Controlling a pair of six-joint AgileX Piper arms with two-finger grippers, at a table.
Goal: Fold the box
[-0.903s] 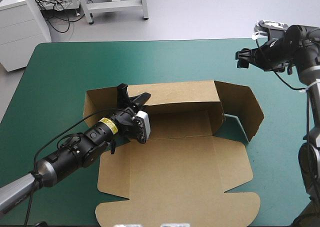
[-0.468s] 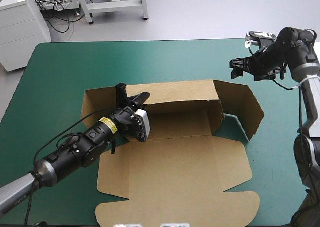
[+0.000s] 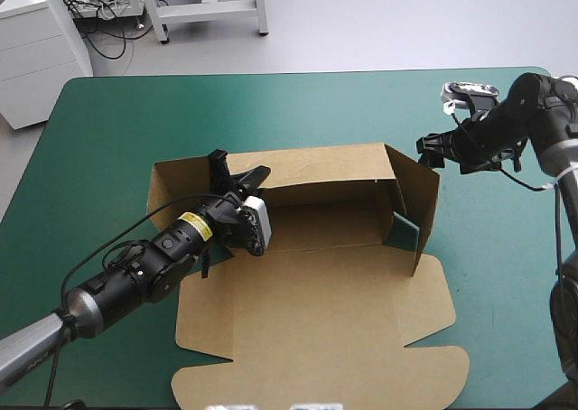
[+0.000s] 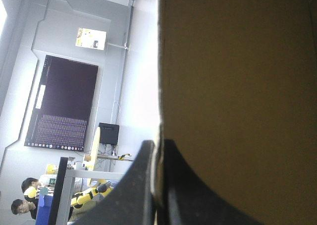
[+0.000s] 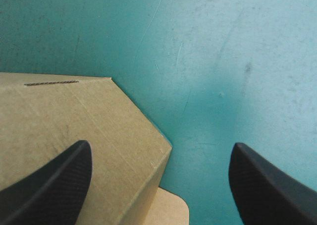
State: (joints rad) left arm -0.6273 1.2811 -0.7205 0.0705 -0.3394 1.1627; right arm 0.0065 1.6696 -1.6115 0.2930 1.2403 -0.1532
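The brown box lies in the middle of the teal-green cover, its far wall raised. My left gripper is shut on that wall near its left end. In the left wrist view the board's edge runs between the nearly closed fingers. The right side flap stands nearly upright. My right gripper is open just outside the flap's far top corner. In the right wrist view the flap reaches behind one black finger, and bare cover lies ahead.
The box's lid panel lies flat toward the table's near edge, with rounded tabs at its corners. The left side flap stands at the far wall's left end. A white cabinet stands beyond the table's far left corner.
My right gripper has moved down and left to the box's right end. The right side flap, earlier splayed outward, now stands nearly upright. The left arm has not moved.
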